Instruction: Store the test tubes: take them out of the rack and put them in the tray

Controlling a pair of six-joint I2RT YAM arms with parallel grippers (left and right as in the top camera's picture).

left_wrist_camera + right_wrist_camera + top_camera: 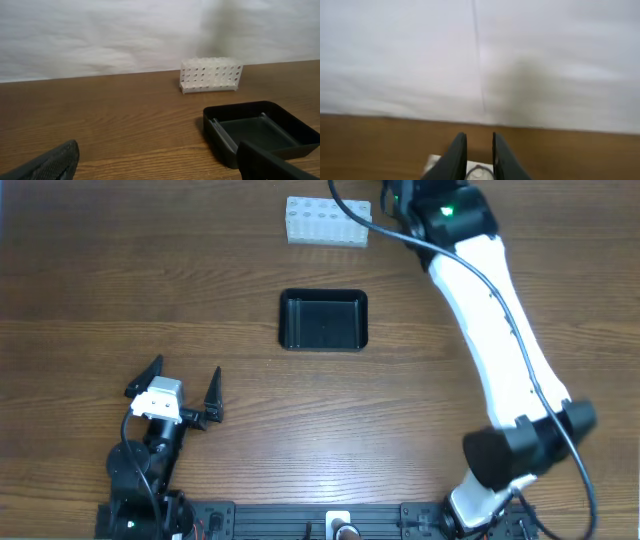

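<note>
The white test tube rack (327,221) stands at the far edge of the table, and it also shows as a perforated block (211,75) in the left wrist view. The black tray (323,319) sits in front of it, with two clear tubes inside (260,132). My right arm (490,330) reaches to the rack's right end. There my right gripper (478,141) has its fingers close together around the clear rim of a test tube (479,173), above a white corner of the rack (433,163). My left gripper (185,392) rests open near its base, holding nothing.
A pale wall rises behind the table's far edge (100,40). A black cable (350,210) runs over the rack toward the right wrist. Bare wood lies between the left gripper and the tray (240,370).
</note>
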